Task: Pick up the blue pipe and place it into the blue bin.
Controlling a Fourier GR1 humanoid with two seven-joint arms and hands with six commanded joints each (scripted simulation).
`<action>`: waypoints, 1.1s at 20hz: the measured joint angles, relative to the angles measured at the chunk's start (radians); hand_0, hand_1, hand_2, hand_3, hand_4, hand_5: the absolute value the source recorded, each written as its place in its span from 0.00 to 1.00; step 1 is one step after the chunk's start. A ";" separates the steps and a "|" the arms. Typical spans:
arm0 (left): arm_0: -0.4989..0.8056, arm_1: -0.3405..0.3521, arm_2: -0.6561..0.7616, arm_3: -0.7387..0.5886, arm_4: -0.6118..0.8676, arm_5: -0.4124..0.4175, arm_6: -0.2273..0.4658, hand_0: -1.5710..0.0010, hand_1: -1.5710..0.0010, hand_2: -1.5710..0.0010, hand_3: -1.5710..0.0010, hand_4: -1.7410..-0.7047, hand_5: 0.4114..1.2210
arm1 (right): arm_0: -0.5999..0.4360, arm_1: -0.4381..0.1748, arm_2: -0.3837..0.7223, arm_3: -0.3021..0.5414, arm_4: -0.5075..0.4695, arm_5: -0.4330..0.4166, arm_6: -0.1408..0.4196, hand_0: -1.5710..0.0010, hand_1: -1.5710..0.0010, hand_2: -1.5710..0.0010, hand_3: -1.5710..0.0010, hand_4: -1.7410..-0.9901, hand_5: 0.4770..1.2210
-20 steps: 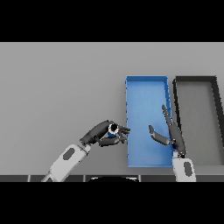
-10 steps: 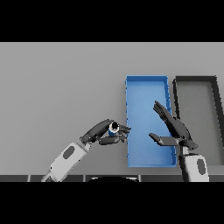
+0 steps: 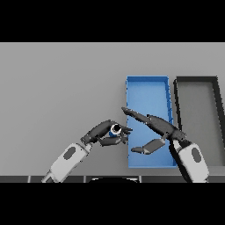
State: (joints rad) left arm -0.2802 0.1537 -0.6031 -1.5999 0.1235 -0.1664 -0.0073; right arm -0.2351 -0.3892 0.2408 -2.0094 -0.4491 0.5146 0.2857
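Note:
My left hand (image 3: 104, 133) is curled round the blue pipe (image 3: 115, 130), a short blue tube whose dark open end faces up. It holds the pipe just left of the blue bin (image 3: 147, 92), near the bin's left wall. My right hand (image 3: 160, 129) hovers over the bin's near half, fingers straight and reaching left toward the pipe, thumb spread below them. Its fingertips end close to the pipe without gripping it.
A black bin (image 3: 197, 110) stands right beside the blue one, at the table's right side. The grey table (image 3: 57, 88) stretches out to the left and behind both bins.
My right hand has swung left across the blue bin, its fingers now reaching toward the pipe. The left hand has kept the pipe almost in place.

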 measured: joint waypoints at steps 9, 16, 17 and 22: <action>-0.020 -0.011 0.019 0.035 -0.008 -0.040 -0.034 0.00 0.00 0.00 0.02 0.22 1.00 | -0.203 0.099 0.120 0.100 0.060 0.039 0.046 1.00 1.00 1.00 1.00 0.70 0.04; -0.020 -0.004 0.020 0.021 -0.048 -0.035 -0.003 0.00 0.03 0.00 0.29 0.11 1.00 | -0.309 0.162 0.172 0.196 0.055 0.061 0.115 0.70 0.69 0.69 0.67 0.50 0.00; -0.025 0.026 0.006 0.020 -0.088 -0.037 0.020 0.00 0.02 0.00 0.29 0.09 1.00 | -0.322 0.170 0.177 0.201 0.057 0.068 0.121 0.56 0.55 0.55 0.58 0.41 0.01; 0.003 -0.019 0.019 0.002 -0.054 -0.041 0.002 0.00 0.01 0.00 0.09 0.03 1.00 | -0.346 0.200 0.189 0.225 0.005 0.038 0.057 0.18 0.18 0.18 0.23 0.38 0.50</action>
State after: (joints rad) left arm -0.2771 0.1343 -0.5844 -1.5977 0.0694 -0.2070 -0.0055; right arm -0.5813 -0.1894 0.4301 -1.7845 -0.4442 0.5524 0.3430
